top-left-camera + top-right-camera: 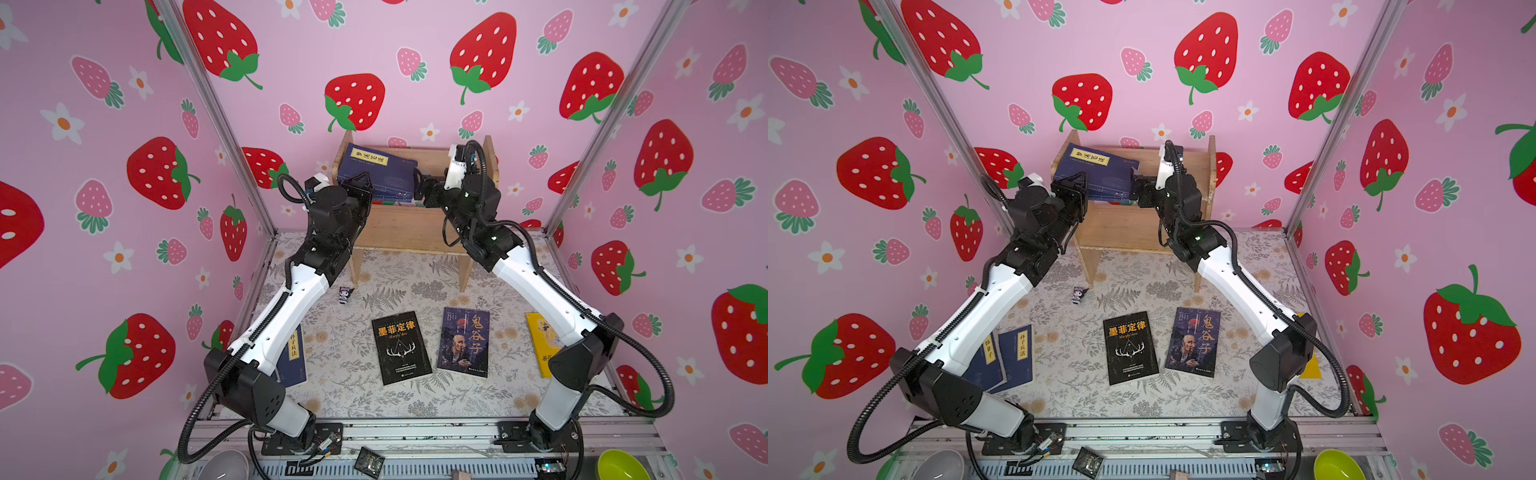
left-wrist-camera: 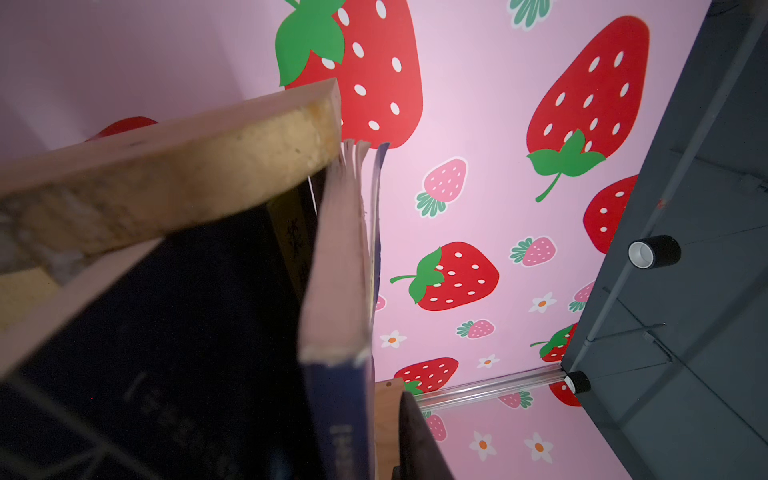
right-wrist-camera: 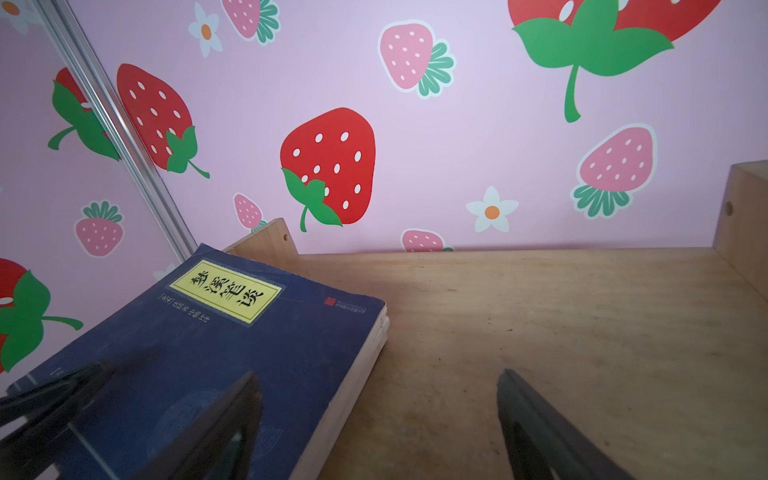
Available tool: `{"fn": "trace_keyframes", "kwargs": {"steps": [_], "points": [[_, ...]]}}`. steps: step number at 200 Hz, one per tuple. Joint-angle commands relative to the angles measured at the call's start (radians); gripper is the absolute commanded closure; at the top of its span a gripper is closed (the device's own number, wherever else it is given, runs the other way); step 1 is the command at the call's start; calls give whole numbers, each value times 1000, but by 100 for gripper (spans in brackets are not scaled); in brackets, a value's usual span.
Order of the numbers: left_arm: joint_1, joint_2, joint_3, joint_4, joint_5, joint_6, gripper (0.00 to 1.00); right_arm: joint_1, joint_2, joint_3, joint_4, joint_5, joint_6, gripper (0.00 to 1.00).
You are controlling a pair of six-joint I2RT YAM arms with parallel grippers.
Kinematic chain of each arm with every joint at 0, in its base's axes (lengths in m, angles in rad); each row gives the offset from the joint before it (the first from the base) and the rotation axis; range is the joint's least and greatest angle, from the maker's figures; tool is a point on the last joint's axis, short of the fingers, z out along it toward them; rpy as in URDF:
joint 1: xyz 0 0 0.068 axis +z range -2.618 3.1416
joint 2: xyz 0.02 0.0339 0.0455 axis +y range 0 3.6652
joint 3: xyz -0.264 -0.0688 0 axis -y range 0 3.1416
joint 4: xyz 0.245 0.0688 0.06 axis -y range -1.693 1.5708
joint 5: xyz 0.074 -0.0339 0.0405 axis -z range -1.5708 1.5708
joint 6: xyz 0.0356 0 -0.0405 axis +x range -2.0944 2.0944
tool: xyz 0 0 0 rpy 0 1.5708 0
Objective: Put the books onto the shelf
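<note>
Leaning against the shelf's left side panel, a navy book (image 1: 376,172) rests tilted on the upper board of the shelf (image 1: 399,232); the left gripper (image 1: 360,186) sits at the book's near corner, though whether it grips I cannot tell, its view being crowded by board and book; the right gripper (image 3: 376,374) gapes wide, holding nothing, one finger over the cover, one over bare board; before the shelf lie a black book (image 1: 401,347) and a face book (image 1: 464,341).

This is a lab test booth for robots. Pink strawberry-print panels (image 1: 104,216) hang on aluminium posts (image 1: 214,112), and two robot arms (image 1: 291,307) are bolted to a metal rail (image 1: 415,432).
</note>
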State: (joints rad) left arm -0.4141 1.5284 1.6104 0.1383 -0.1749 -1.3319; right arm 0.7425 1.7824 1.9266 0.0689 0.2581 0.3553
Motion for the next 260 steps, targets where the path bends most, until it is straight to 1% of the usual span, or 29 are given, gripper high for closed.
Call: {"fn": "trace_keyframes", "kwargs": {"steps": [1,14,25,49,71,104,127,147,167,187,204,222,229,237,252,260], "points": [[1,-25,9,32,-10,7,64,6,30,30,3,-3,6,11],[2,-30,6,26,-14,10,52,5,40,46,-12,7,0,11],[1,-35,4,24,-20,16,46,6,49,55,-22,11,-6,11],[1,-43,9,11,-29,32,41,6,59,66,-30,15,-7,12],[3,-49,38,-25,-42,64,32,6,68,79,-40,9,-9,12],[25,-60,125,-144,-20,151,19,6,81,96,-59,12,-16,13],[74,-75,184,-256,29,213,14,6,80,108,-67,16,-32,13],[145,-103,201,-350,92,251,12,6,79,125,-76,25,-55,13],[211,-142,182,-417,171,280,12,4,77,141,-74,27,-80,13],[222,-194,120,-419,227,326,13,3,91,176,-75,21,-94,12],[222,-225,96,-448,261,402,14,-1,108,215,-100,9,-102,13],[222,-240,89,-454,306,521,15,-4,106,229,-99,-14,-125,12],[224,-234,103,-473,364,572,17,-6,103,237,-101,-30,-139,11],[224,-219,131,-507,418,658,18,-12,99,248,-103,-63,-159,11],[225,-183,182,-593,488,819,19,-30,86,264,-122,-131,-183,10],[227,-177,174,-604,492,896,21,-47,80,274,-141,-182,-181,9]]}}
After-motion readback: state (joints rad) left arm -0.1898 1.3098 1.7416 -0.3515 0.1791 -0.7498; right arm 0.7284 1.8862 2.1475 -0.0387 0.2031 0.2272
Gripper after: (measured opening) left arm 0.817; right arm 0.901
